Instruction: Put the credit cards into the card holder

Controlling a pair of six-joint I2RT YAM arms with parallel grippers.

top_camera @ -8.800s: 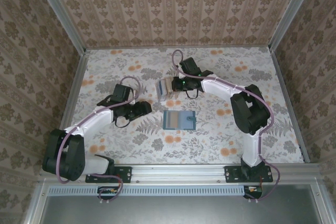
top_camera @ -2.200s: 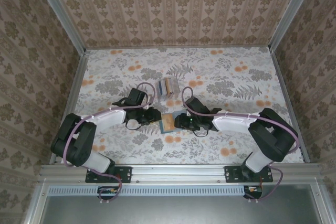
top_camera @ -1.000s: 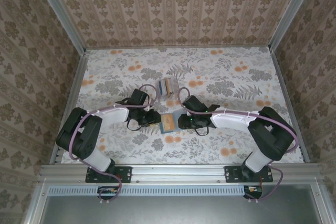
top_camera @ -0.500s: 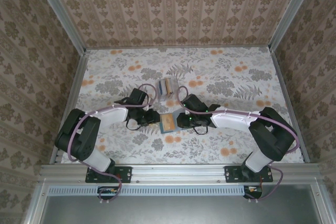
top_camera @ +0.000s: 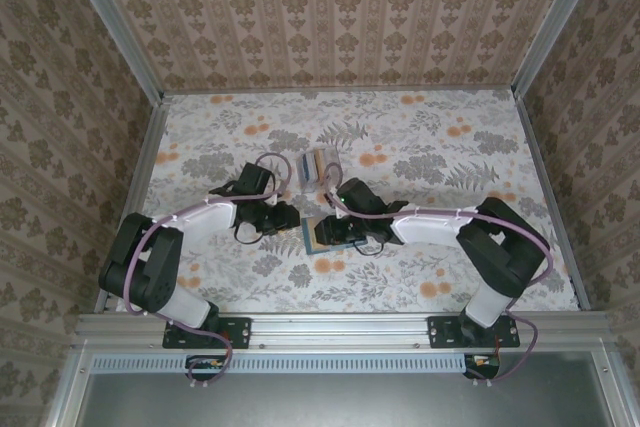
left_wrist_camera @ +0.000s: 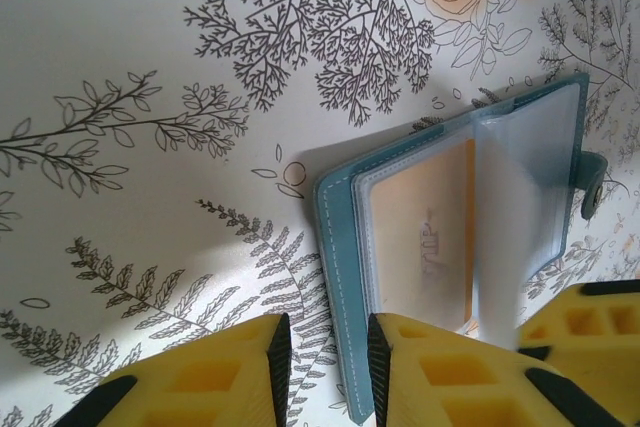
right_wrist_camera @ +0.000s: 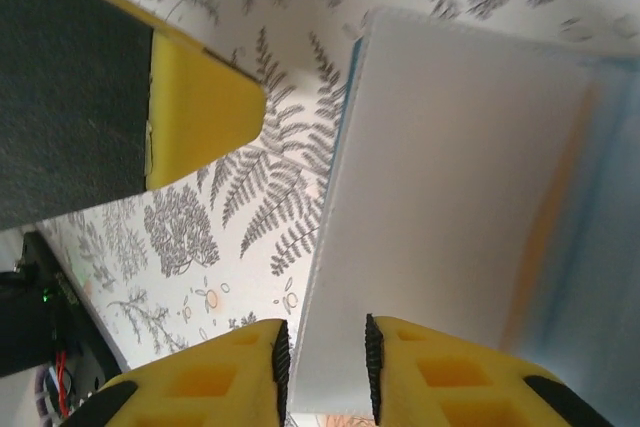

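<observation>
Currently I see the card holder (top_camera: 322,234) lying open on the floral table (top_camera: 450,147). My right gripper (right_wrist_camera: 322,372) is opening at its clear sleeve (right_wrist_camera: 450,177), which is raised above a yellow-tan card (left_wrist_camera: 430,237). My left gripper (left_wrist_camera: 322,367) sits at the teal edge, fingers nearly together; I cannot tell if it grips.

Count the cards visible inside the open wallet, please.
1: a tan card, slotted in the wallet next to its teal cover. More may be hidden behind the frosted sleeve beside it.
</observation>
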